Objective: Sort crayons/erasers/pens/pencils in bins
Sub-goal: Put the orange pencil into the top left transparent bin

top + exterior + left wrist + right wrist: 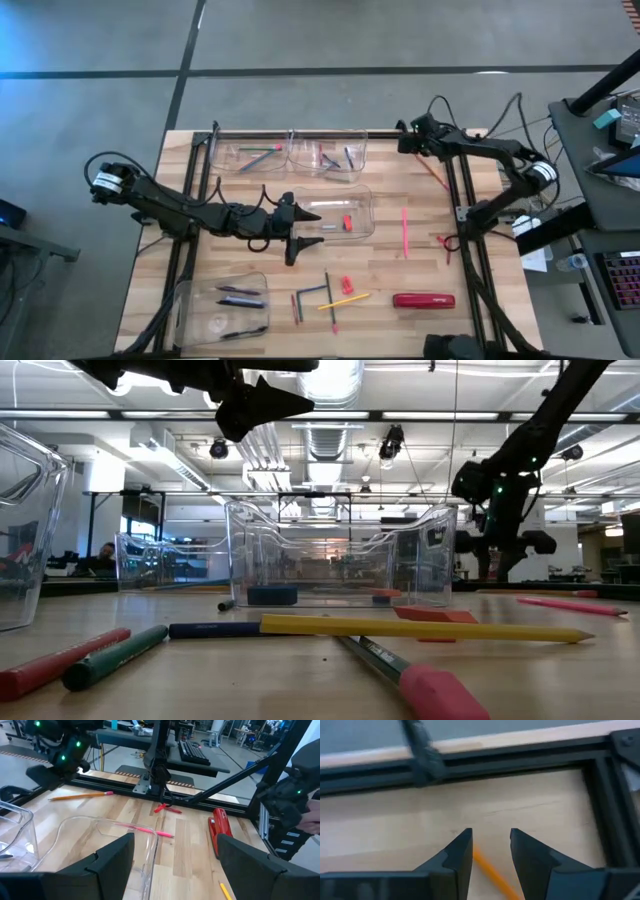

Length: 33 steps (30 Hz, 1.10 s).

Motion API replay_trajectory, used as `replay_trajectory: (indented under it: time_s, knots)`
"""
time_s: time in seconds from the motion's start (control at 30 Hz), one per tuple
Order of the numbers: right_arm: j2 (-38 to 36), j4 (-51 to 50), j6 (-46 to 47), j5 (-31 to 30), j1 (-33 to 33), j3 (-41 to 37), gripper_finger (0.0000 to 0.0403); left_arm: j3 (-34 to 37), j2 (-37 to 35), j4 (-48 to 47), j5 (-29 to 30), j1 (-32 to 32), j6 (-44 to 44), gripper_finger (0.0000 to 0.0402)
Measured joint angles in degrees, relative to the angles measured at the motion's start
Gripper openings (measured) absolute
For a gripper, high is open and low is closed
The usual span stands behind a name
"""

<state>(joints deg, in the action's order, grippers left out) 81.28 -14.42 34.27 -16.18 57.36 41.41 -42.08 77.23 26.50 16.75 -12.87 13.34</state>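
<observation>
The left gripper (303,232) hangs over the middle of the table (380,280), its fingers (112,857) spread wide apart with nothing between them. Just ahead of it sits the middle bin (340,216), holding a red eraser (347,222); the bin's near wall (100,827) lies under the fingers in the wrist view. Behind that gripper and to its side, at the table's front left corner, another bin (222,305) holds dark pens (240,296). Along the back edge, two more bins (292,153) stand side by side with a few sticks in them.

In front of the left gripper's reach, on the bare wood, lie loose things: a dark pen (312,291), a yellow pencil (344,299), a small red eraser (347,285), and a big red oblong item (424,300). A pink pencil (404,232) lies farther right, beyond the middle bin.

The right gripper (407,135) is at the table's back right corner, beside the black frame rail (510,757). Its fingers (457,855) stand a little apart, straddling an orange pencil (492,872) that runs between them; whether they touch it I cannot tell. In the high view that pencil (432,172) trails away from the gripper toward the right rail.
</observation>
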Motion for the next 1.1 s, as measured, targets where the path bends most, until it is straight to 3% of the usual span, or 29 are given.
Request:
replay_trajectory:
  time_s: [0.17, 0.43, 0.77, 0.87, 1.03, 1.1]
  knots:
    - [3.60, -2.70, 1.44, -4.42, -1.21, 2.69, 0.0123, -0.01, 0.00, 0.00, 0.00, -0.02, 0.09, 0.0267]
    - [9.45, -18.24, -2.24, 1.03, -1.28, 9.02, 0.0123, -0.01, -0.04, 0.00, -0.07, -0.08, 1.15, 0.0267]
    - [14.74, -25.13, -7.05, 0.10, -3.84, 13.92, 0.0111, -0.08, -0.42, 0.00, -0.17, -0.83, 1.11, 0.0267]
    - [13.07, -26.58, -8.31, 5.86, -5.10, 13.97, 0.0107, -0.08, -0.42, -0.02, -0.16, -0.78, 1.06, 0.0267]
    - [8.67, -25.63, -10.80, 23.66, -6.77, 13.78, 0.0105, -0.10, -0.42, 0.00, -0.15, -0.78, 0.96, 0.0267]
    - [6.11, -23.35, -11.34, 27.59, -6.76, 13.55, 0.0106, -0.10, -0.44, 0.01, -0.15, -0.80, 0.96, 0.0267]
